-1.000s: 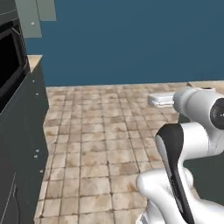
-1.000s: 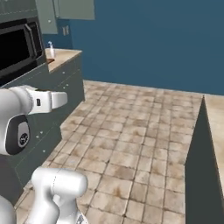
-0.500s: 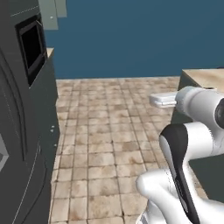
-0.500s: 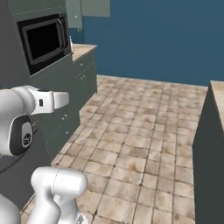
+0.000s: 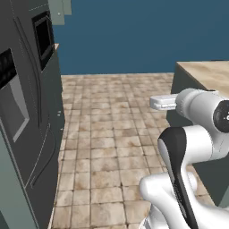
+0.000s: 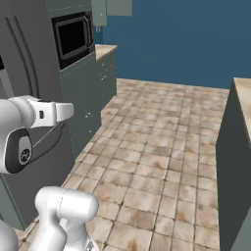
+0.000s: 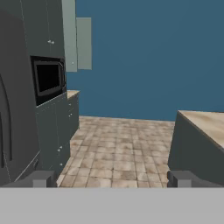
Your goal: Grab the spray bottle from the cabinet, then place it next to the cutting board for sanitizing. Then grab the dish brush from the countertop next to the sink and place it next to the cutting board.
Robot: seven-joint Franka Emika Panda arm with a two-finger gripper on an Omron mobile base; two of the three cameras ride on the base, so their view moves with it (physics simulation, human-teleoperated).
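My gripper (image 7: 112,179) is open, its two dark fingertips (image 7: 43,178) far apart with nothing between them. It points along a tiled floor toward a blue wall. Pale grey-green wall cabinet panels (image 7: 76,41) hang high at the far left, beyond the dark tall units, and also appear as the cabinet (image 5: 58,11) and the cabinet (image 6: 110,9) in the base views. Its inside is hidden from here. The spray bottle, the cutting board and the dish brush are out of view.
Dark tall units with a built-in microwave (image 6: 73,35) line the left side, and a beige-topped counter (image 6: 105,49) follows behind them. An island counter (image 5: 210,74) with a dark side stands on the right. Open tiled floor (image 5: 116,134) lies between them.
The whole picture has shifted, so the base has moved. The dark tall units are now farther ahead on the left and more of the island counter has come into view on the right. The arm keeps its pose.
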